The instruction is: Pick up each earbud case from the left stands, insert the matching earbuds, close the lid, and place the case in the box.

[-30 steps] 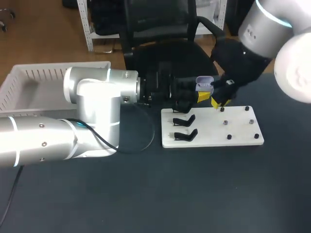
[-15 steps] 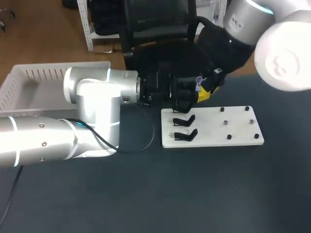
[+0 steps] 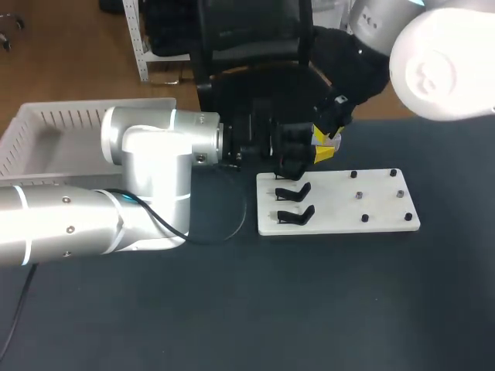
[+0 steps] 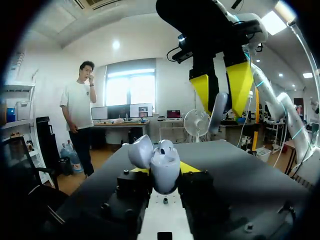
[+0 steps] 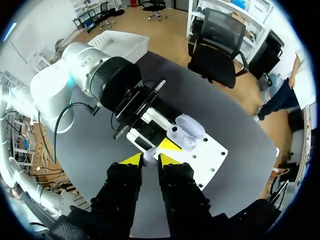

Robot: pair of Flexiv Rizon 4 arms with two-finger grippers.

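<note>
Left wrist view, nearest first: the left gripper is mostly hidden under its own load. Only slivers of its yellow tips show on either side of the earbud case, which it clamps from both sides. The case is a smooth, rounded, pale lilac shell with its lid swung open to one side. A rounded white form in its mouth may be an earbud seated there, though the angle leaves that unsure. Just above and beyond the case hangs the right gripper, fingers pointing down and pinched on a slim, glossy white earbud. The wedge-shaped yellow tips cover the earbud's upper part.

In the right wrist view that earbud is only a small white spot between the tips, with the open case just ahead of them.

In the head view the desk is a flat, matte, dark surface. The left arm, in brushed silver casing, comes in over its left side, and a thin black cable loops beside it. To the right of the middle, near the far edge, a white board with rounded corners lies flat. It carries curved black stands on its left half and small dark pegs on its right half. Both grippers meet just beyond the board's far left corner, where the right arm blocks the case and little can be made out. At the far left corner sits the box, a white plastic basket with slotted walls, partly cut off.
</note>
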